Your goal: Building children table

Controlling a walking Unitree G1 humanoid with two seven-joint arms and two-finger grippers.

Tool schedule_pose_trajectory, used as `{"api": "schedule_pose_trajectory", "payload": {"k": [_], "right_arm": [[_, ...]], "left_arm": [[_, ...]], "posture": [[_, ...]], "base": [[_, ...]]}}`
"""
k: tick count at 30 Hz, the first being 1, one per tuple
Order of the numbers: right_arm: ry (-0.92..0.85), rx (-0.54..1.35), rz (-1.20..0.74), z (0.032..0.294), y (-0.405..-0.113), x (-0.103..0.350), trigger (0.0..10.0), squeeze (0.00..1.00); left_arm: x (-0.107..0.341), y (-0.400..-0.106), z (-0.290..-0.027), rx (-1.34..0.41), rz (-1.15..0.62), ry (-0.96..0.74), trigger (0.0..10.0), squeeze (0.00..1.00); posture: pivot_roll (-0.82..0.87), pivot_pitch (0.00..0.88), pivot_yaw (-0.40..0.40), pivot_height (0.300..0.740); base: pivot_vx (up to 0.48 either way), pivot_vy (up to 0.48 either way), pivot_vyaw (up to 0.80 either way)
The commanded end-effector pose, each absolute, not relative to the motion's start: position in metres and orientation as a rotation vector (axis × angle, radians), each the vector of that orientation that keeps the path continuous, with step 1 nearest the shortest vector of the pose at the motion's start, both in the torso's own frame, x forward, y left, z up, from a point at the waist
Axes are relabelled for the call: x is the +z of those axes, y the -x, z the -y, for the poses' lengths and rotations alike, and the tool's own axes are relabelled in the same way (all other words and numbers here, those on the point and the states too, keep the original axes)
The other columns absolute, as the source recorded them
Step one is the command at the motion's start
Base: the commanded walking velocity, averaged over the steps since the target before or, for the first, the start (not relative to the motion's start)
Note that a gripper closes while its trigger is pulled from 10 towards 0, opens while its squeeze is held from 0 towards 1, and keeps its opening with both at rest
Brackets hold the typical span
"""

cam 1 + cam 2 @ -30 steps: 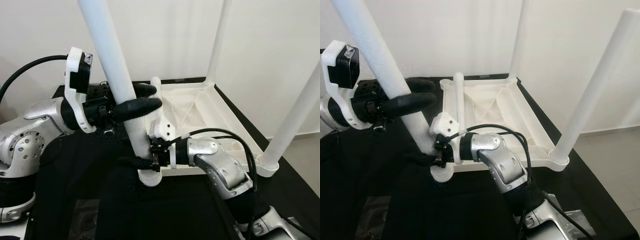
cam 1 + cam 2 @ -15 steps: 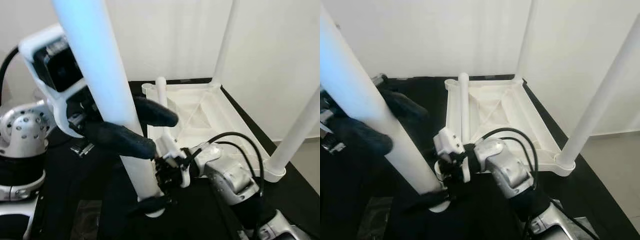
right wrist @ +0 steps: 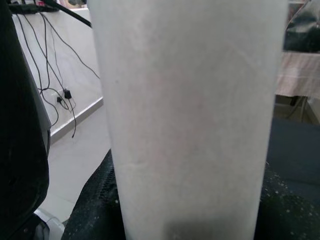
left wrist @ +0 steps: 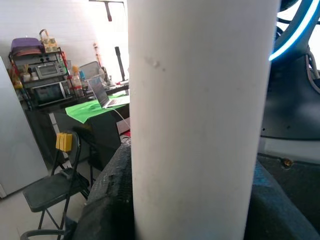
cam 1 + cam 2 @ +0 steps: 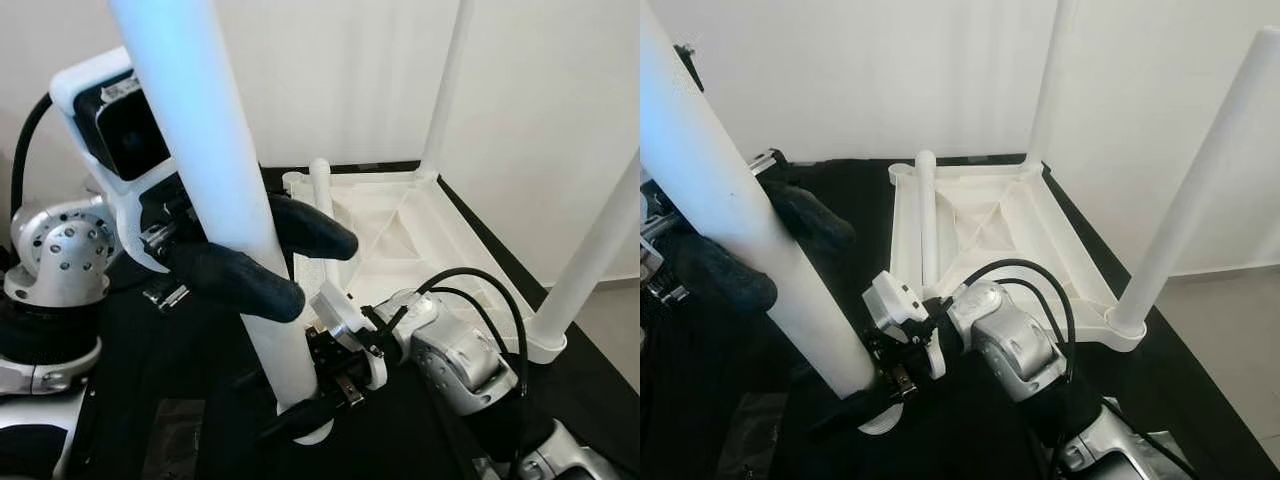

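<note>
Legwork is the step in hand: a thick white plastic tube leg (image 5: pixel 225 200) is held tilted in the air in front of the near left corner of the upturned white plastic children's tabletop (image 5: pixel 400 235), which lies underside-up on a black cloth-covered surface (image 5: pixel 1200 400). Its foot is free in the air, not in the round corner socket (image 5: pixel 880 418).

Midway up that leg, the left gripper (image 5: pixel 275 260) has its two black fingers closed around the tube, one on each side. Low down, just above the foot, the right gripper (image 5: pixel 335 375) grips the tube; both wrist views show the leg squarely between dark fingers, so each holds it.

Farther along the tabletop from that corner, a second white leg (image 5: pixel 590 255) stands upright at the near right corner and a third white leg (image 5: pixel 445 85) at the far right corner. A loose white tube leg (image 5: pixel 927 215) lies flat along the tabletop's left edge, pointing toward the far left corner.

Next, I judge, the tilted leg wants straightening and pressing or twisting down into its socket, then the lying one fitting.
</note>
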State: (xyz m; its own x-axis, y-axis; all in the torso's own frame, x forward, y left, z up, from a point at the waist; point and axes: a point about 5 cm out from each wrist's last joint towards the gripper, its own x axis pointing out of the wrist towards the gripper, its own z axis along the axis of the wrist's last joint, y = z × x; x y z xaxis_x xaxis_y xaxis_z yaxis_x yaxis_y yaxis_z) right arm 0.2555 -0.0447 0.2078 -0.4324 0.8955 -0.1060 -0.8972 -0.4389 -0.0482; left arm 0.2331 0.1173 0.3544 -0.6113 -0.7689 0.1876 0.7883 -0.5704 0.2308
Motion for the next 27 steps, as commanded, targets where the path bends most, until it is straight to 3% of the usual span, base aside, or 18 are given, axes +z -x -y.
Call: {"api": "schedule_pose_trajectory", "payload": {"k": [1,2,4,5,6,8,9,12,13,14,15,18,20,27], "right_arm": [[0.123,1.993,0.021,0.043,-0.258,0.213,0.0,0.00],[0.118,1.987,0.024,0.042,-0.258,0.213,0.0,0.00],[0.118,1.987,0.024,0.042,-0.258,0.213,0.0,0.00],[0.112,1.968,0.029,0.043,-0.258,0.212,0.0,0.00],[0.108,1.946,0.031,0.044,-0.259,0.211,0.0,0.00],[0.104,1.905,0.032,0.046,-0.261,0.209,0.0,0.00],[0.107,1.879,0.035,0.047,-0.263,0.208,0.0,0.00],[0.109,1.857,0.040,0.048,-0.264,0.208,0.0,0.00],[0.104,1.803,0.055,0.048,-0.269,0.208,0.0,0.00],[0.094,1.726,0.077,0.048,-0.276,0.208,0.0,0.00],[0.085,1.676,0.091,0.048,-0.281,0.209,0.0,0.00],[0.070,1.626,0.111,0.048,-0.285,0.210,0.0,0.00],[0.036,1.562,0.136,0.049,-0.290,0.212,0.0,0.00],[0.017,1.440,0.167,0.052,-0.302,0.215,0.0,0.00]], "left_arm": [[0.342,-0.238,-0.109,-2.165,0.300,0.107,0.0,0.00],[0.339,-0.246,-0.108,-2.095,0.295,0.113,3.8,0.00],[0.339,-0.246,-0.108,-2.095,0.295,0.113,3.8,0.00],[0.337,-0.255,-0.109,-2.010,0.302,0.134,6.2,0.00],[0.336,-0.267,-0.112,-1.897,0.321,0.148,4.7,0.00],[0.336,-0.286,-0.117,-1.697,0.354,0.153,5.2,0.00],[0.338,-0.298,-0.119,-1.568,0.360,0.145,10.0,0.00],[0.339,-0.307,-0.120,-1.467,0.362,0.140,10.0,0.00],[0.344,-0.322,-0.127,-1.299,0.371,0.157,10.0,0.24],[0.350,-0.337,-0.140,-1.117,0.394,0.208,10.0,1.00],[0.354,-0.345,-0.149,-1.009,0.406,0.249,10.0,1.00],[0.359,-0.349,-0.161,-0.921,0.436,0.274,10.0,1.00],[0.366,-0.351,-0.183,-0.781,0.490,0.303,10.0,1.00],[0.374,-0.344,-0.201,-0.653,0.561,0.301,10.0,1.00]], "posture": [[0.00,0.000,0.002,0.740],[-0.01,0.000,0.005,0.740],[-0.01,0.000,0.005,0.740],[-0.01,0.000,0.006,0.740],[-0.01,0.000,0.005,0.740],[-0.01,0.000,0.005,0.740],[-0.01,0.000,0.006,0.740],[-0.01,0.000,0.006,0.740],[-0.01,0.000,0.006,0.740],[-0.01,0.000,0.006,0.740],[-0.01,0.000,0.005,0.740],[-0.01,0.000,0.005,0.740],[-0.01,0.000,0.004,0.740],[0.00,0.000,-0.001,0.740]], "base": [[0.000,0.000,0.00],[0.000,0.000,0.00],[0.000,0.000,0.00],[0.000,0.000,0.00],[0.000,0.000,0.00],[0.000,0.000,0.00],[0.000,0.000,0.00],[0.000,0.000,0.00],[0.000,0.000,0.00],[0.000,0.000,0.00],[0.000,0.000,0.00],[0.000,0.000,0.00],[0.000,0.000,0.00],[0.000,0.000,0.00]]}}
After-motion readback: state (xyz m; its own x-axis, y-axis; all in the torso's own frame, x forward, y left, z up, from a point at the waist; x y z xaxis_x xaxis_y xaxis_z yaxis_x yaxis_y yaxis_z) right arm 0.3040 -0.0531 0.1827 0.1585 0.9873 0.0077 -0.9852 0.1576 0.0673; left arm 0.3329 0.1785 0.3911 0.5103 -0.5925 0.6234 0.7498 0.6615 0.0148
